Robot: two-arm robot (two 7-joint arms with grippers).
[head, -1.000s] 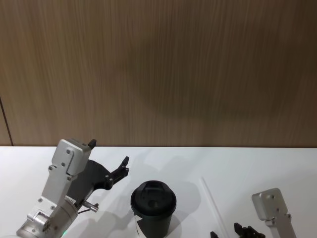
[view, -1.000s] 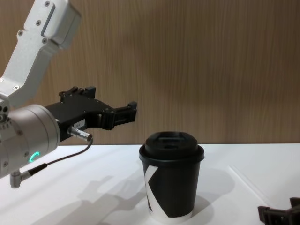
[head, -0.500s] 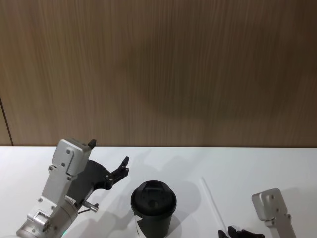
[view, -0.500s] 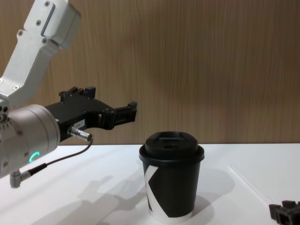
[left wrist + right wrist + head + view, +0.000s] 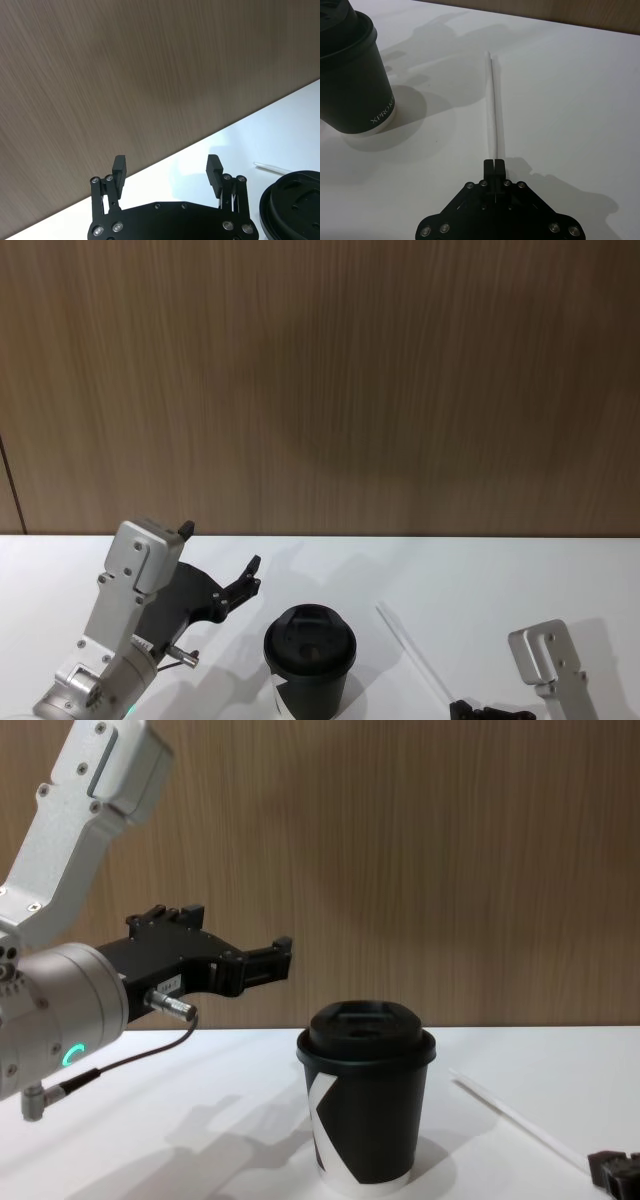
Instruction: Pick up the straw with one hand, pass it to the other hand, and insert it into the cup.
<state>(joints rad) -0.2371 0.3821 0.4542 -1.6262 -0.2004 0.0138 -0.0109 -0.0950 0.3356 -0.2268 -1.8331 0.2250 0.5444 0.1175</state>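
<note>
The right end effector (image 5: 494, 163) is sitting low over the tabletop (image 5: 580, 90), to the right of the cup (image 5: 365, 1120), with its jaws closed together on the near end of the straw (image 5: 492, 105). The straw is stretching away from the jaws toward the back, its far tip ending near the cup's right side. Whether that tip is resting on the tabletop or riding just above it, I cannot tell. The left end effector (image 5: 167, 167) is hovering in the air to the left of and above the cup, jaws spread wide and holding nothing. The pick-up is looking only just begun: the grasp is made, while the lift, the pass to the left side and the insertion through the lid are all remaining
</note>
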